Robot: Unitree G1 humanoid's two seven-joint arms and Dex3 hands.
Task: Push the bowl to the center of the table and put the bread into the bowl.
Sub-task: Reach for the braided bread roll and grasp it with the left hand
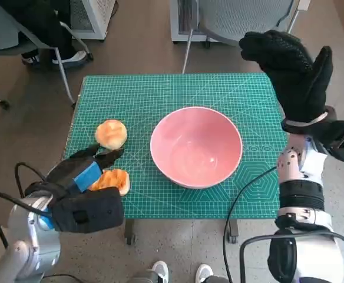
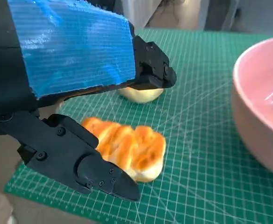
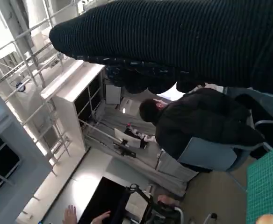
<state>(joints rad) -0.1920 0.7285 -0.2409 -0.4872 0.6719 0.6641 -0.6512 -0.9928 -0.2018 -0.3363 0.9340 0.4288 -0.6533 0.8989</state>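
Your left hand (image 1: 80, 180) gapes round bread (image 1: 112, 180) beside bowl (image 1: 196, 146), nothing gripped; shallow closure risks squirting it off-table.

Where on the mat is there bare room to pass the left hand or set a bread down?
Bare mat runs along the far edge beyond the pink bowl, and in the near strip before it. Crowded at the left: round bun, glazed bread, with the left hand around it. The bowl is empty.
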